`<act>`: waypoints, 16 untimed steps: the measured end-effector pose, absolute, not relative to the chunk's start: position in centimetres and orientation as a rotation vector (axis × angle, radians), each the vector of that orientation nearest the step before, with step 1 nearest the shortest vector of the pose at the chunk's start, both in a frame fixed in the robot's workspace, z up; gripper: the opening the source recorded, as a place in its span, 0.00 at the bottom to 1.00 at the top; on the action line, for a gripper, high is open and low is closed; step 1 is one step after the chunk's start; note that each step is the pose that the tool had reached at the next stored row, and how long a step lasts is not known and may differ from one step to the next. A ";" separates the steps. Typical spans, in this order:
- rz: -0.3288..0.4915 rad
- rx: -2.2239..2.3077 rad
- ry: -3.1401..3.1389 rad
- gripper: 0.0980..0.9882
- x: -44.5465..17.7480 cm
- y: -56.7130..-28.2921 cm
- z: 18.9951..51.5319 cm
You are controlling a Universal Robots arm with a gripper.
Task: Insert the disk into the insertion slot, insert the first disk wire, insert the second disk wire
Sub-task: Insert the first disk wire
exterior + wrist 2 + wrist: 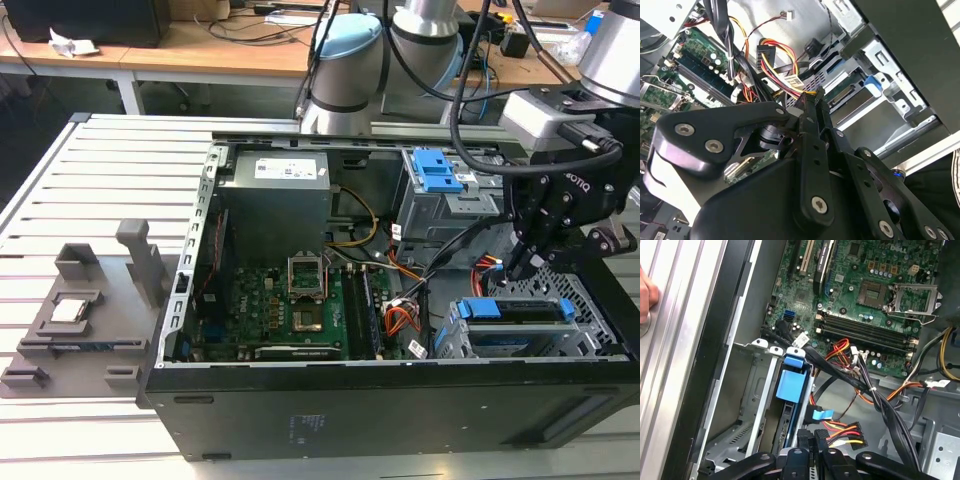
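The black 2-finger gripper (521, 264) hung just above the low silver perforated metal cage (600, 325). Its fingers (805, 440) were almost together, pinching the black connector of the red, yellow and black wires (842, 432). The silver-grey disk in its bright blue plastic carrier (790, 385) sat inside that cage.

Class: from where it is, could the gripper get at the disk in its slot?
Probably yes. The gripper hangs over one end of the disk in the insertion slot; the case is open above, though the gripper holds the connector of the red, yellow and black wires, and black cables lie nearby.
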State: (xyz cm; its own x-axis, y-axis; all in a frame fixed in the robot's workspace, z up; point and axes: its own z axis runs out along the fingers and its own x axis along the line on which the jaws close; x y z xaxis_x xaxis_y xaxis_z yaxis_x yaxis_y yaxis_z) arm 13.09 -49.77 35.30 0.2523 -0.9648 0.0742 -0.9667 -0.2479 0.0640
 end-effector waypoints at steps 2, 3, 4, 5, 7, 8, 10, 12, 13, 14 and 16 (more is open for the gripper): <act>0.030 2.408 -1.864 0.08 13.1 -49.8 35.3; 0.030 2.408 -1.864 0.08 13.1 -49.8 35.3; 0.030 2.408 -1.864 0.08 13.1 -49.8 35.3; 0.030 2.408 -1.864 0.08 13.1 -49.8 35.3; 0.029 2.399 -1.876 0.08 13.1 -49.8 35.3; 0.028 2.392 -1.885 0.08 13.1 -49.8 35.3; 0.026 2.361 -1.923 0.08 13.1 -49.8 35.3; 0.022 2.306 -1.988 0.08 13.1 -49.8 35.3; 0.021 2.294 -2.001 0.08 13.1 -49.8 35.3; 0.020 2.281 -2.017 0.08 13.1 -49.8 35.3; -0.006 2.266 -2.060 0.08 13.1 -49.8 35.3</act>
State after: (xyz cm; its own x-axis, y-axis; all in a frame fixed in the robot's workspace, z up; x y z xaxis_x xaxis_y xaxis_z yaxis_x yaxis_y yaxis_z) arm 13.07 -49.76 35.27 0.0964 -0.9941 0.0507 -0.9937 -0.0932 0.0615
